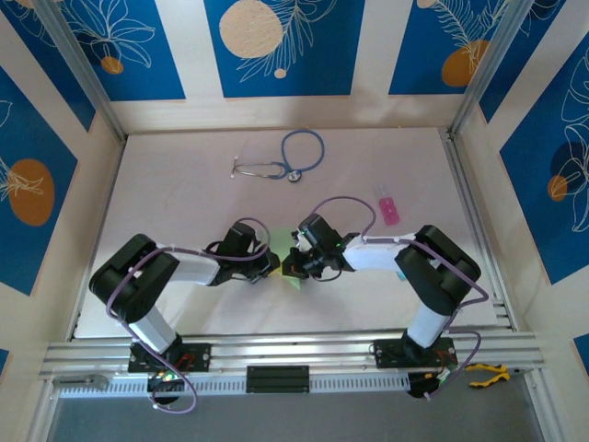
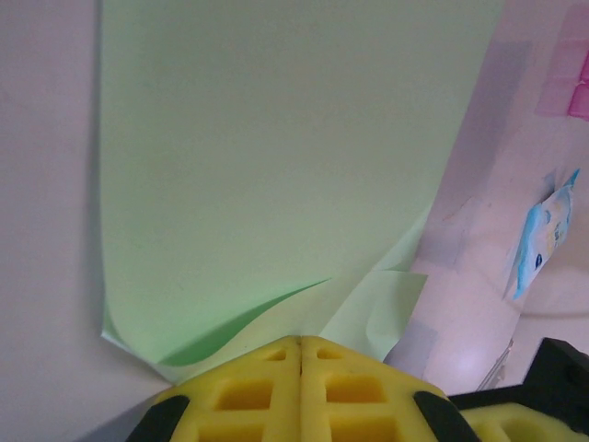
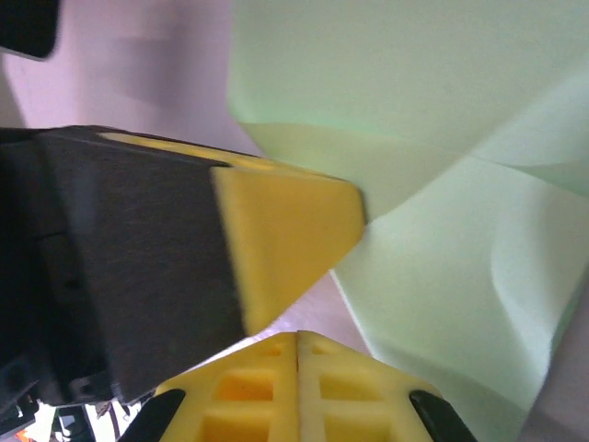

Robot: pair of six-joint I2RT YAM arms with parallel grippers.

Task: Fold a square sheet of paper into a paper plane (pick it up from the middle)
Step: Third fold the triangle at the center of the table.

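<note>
Here we pinch the square sheet of paper (image 2: 276, 138) in the left pincer (image 2: 300, 343); the right pincer (image 3: 297, 339) sits closed beside it, so opposed pulls could tear the crease.

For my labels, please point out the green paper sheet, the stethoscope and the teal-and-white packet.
green paper sheet (image 2: 276, 157): left wrist view, its flat middle.
stethoscope (image 1: 294, 175): top external view, its round chest piece.
teal-and-white packet (image 2: 545, 230): left wrist view, its printed face.
</note>
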